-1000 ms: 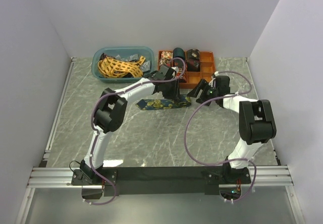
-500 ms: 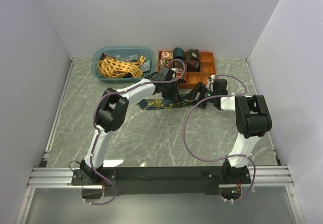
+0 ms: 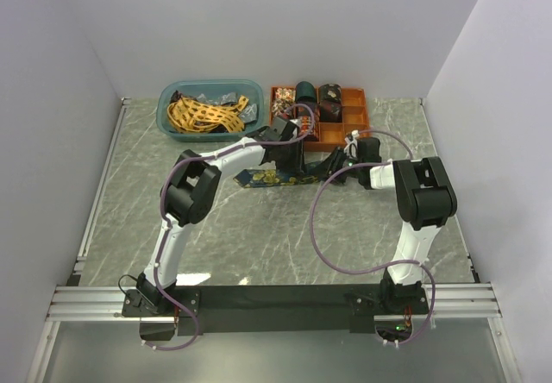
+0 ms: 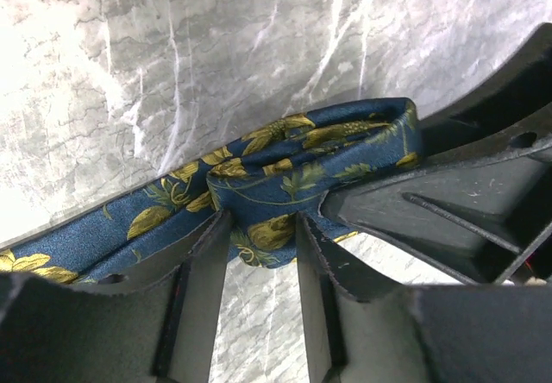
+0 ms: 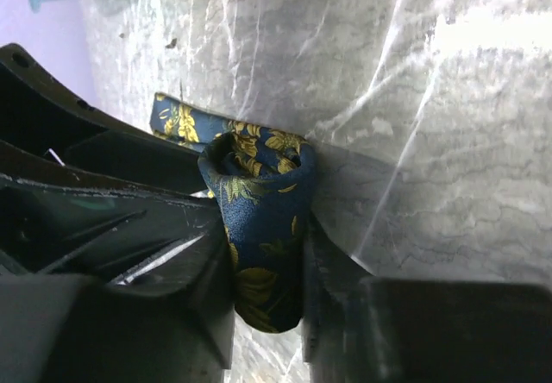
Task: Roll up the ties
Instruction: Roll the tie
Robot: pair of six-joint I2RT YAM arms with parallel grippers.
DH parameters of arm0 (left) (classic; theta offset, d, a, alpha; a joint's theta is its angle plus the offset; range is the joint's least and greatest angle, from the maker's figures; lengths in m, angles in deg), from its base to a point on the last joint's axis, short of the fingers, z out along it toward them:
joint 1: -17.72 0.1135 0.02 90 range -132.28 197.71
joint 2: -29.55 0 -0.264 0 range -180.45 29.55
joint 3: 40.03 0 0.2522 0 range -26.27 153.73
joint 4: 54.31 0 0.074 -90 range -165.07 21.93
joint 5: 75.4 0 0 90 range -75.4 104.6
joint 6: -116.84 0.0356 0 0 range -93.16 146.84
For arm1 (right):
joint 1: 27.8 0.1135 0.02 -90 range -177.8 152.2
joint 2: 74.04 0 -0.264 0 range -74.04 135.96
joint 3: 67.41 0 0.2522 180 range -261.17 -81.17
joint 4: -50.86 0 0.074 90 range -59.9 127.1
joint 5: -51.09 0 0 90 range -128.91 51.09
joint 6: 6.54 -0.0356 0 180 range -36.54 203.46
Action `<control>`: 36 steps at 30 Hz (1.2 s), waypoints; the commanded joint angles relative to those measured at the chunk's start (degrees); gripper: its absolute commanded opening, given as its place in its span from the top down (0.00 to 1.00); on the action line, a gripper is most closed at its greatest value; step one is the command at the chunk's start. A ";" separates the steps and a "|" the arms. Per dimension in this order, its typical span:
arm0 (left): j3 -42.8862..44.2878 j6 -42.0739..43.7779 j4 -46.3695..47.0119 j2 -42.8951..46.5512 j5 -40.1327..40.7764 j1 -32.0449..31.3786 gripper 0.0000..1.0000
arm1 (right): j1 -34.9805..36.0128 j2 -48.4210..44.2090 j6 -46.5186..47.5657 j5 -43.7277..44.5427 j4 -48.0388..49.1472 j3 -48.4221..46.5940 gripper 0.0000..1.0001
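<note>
Right gripper (image 5: 263,301) pinches rolled end of navy tie (image 5: 259,185) near middle of worktop, just before orange tray (image 3: 360,111). Left gripper (image 4: 259,249) stands open at roll. Good rolling likely needs even turns, edges aligned, gentle tension, no crushing of core.

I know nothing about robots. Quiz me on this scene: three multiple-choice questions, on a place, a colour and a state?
1. Where is the yellow tie? A in the teal bin; B in a drawer; C on a hanger.
2. The held tie is: A red; B blue with gold leaves; C plain black.
3. Its end at the right gripper is: A flat; B rolled up; C knotted.
Answers: A, it lies heaped in the bin; B, both wrist views show that pattern; B, the right wrist view shows a coil.
</note>
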 commanded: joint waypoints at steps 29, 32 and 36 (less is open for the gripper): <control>-41.30 3.05 3.34 36.67 11.62 24.04 0.01 | 24.16 9.77 36.74 81.15 -66.60 -43.12 1.00; -40.86 3.14 3.43 36.23 11.53 24.22 0.00 | 26.45 12.50 36.74 84.49 -67.48 -44.87 1.00; -39.80 3.23 3.17 35.79 11.53 24.31 0.01 | 29.88 16.80 35.52 83.80 -69.68 -48.39 0.98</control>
